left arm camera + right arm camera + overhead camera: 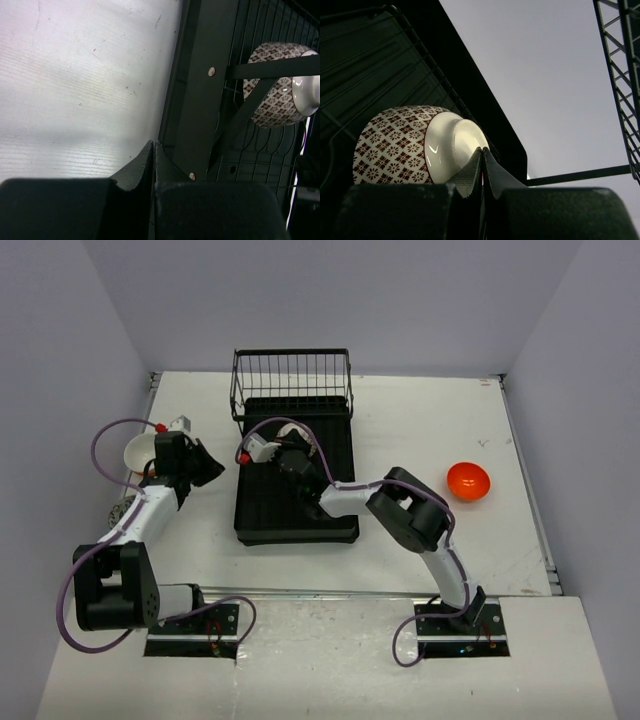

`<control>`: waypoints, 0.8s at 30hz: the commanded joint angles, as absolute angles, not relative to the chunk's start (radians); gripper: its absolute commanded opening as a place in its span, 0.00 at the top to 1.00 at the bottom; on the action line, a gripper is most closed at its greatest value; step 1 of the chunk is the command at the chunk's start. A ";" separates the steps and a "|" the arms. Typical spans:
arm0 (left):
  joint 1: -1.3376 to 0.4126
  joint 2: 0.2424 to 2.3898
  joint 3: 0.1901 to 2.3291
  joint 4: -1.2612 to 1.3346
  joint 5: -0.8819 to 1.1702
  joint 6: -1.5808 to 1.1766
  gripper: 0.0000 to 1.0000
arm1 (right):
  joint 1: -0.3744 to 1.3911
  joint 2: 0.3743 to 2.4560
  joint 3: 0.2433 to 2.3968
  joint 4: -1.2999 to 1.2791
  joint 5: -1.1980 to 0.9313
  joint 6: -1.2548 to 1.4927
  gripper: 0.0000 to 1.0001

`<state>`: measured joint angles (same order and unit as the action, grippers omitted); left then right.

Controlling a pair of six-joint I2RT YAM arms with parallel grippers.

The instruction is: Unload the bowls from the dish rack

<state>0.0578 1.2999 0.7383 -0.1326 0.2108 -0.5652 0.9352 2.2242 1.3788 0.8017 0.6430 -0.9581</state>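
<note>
Toward the far end of the dish rack (268, 516), a patterned bowl (395, 145) lies on its side, and my right gripper (482, 152), fingers together, has its tips at the bowl's white foot. My left gripper (152, 145), jaws pressed together, hovers over the table (420, 430) just off the rack's left edge, near a white bowl (138, 452)

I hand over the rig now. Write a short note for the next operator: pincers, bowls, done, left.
Left pincer: shut, empty, beside the left edge of the dish rack.
Right pincer: shut, empty, inside the rack, tips by the base of the patterned bowl.
Done: orange bowl and white bowl sit on the table.
Left: patterned bowl, on its side in the rack.
</note>
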 commanded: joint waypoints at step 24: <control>0.054 0.919 0.747 -0.293 0.268 -0.552 0.62 | 1.172 2.005 1.054 0.746 0.862 -0.721 1.00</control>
<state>0.0574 0.9874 0.7559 -0.2459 0.2203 -0.5571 1.1496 2.0239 1.0851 0.8478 0.8181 -0.8143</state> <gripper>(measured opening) 0.370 0.003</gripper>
